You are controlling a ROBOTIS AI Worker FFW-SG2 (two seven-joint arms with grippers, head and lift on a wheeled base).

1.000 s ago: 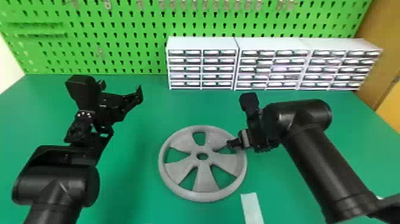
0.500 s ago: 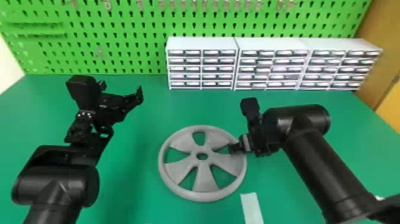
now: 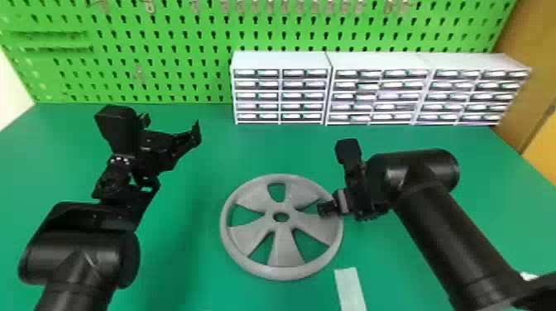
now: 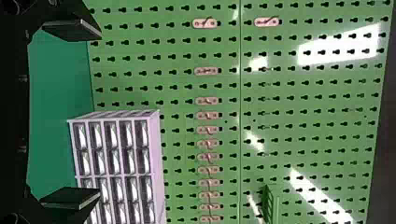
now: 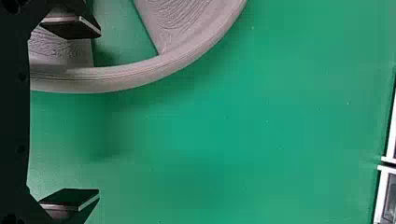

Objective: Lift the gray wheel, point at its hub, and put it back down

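The gray wheel (image 3: 285,248) lies flat on the green table, its spokes around a central hub hole. At the wheel's right side, my right gripper (image 3: 331,207) is over the rim. In the right wrist view that gripper (image 5: 70,116) is open, one finger over the wheel (image 5: 140,77) and the other beyond its rim over the table. My left gripper (image 3: 176,144) is parked at the left, raised and away from the wheel; in the left wrist view the same gripper (image 4: 70,114) stands open with nothing between its fingers.
White drawer units (image 3: 281,95) line the table's back edge before a green pegboard (image 3: 165,62). A pale strip (image 3: 350,289) lies on the green table (image 3: 198,264) near the front, just right of the wheel.
The right gripper has moved down slightly beside the rim. The wheel and the left arm have stayed where they were.
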